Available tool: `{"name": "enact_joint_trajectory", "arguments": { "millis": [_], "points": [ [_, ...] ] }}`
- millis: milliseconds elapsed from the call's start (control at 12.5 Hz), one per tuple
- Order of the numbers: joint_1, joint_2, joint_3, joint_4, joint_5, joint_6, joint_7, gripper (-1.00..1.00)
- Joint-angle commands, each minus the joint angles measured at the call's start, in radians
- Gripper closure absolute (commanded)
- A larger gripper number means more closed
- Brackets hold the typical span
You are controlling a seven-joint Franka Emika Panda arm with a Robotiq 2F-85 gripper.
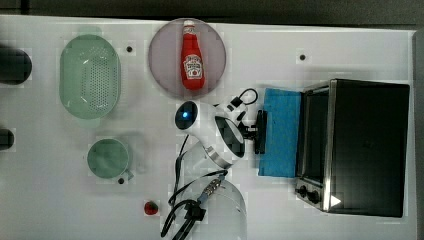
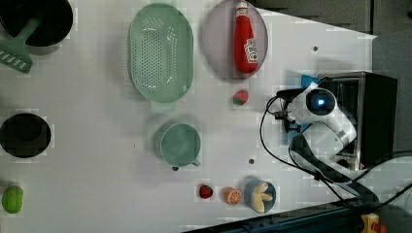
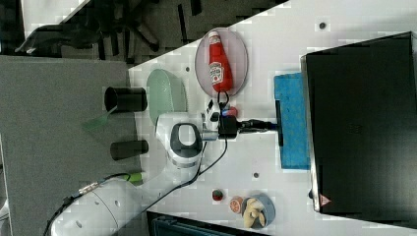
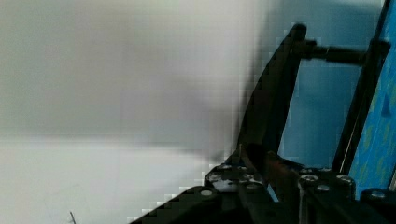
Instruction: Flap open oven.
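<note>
Pincer (image 4: 275, 154) nearest in wrist view, clenched on bar handle (image 1: 260, 132) of oven (image 1: 367, 147). Door (image 1: 281, 132) swung down near flat, blue glass up. Oven at counter (image 1: 150, 170) edge, top view's right. Judgement: box heavy, stays put; hinge stiff; glass fragile; grip handle mid-bar only.

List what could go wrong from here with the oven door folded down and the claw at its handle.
1. The claw sits at the bar handle of the oven's lowered blue door; pulling back without letting go could drag the oven along the table.
2. The arm's loose cable hangs near the strawberry and could sweep it.
3. Swinging away toward the ketchup bottle on its plate could knock it.
</note>
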Motion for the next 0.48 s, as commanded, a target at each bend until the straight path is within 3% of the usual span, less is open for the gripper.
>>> {"name": "enact_joint_trajectory", "arguments": {
  "millis": [80,480],
  "points": [
    [-0.001,-0.109,0.022,0.067,0.110,0.017,0.071,0.65],
    [-0.008,-0.404,0.016,0.125,0.554,-0.202,0.074,0.65]
  ]
}}
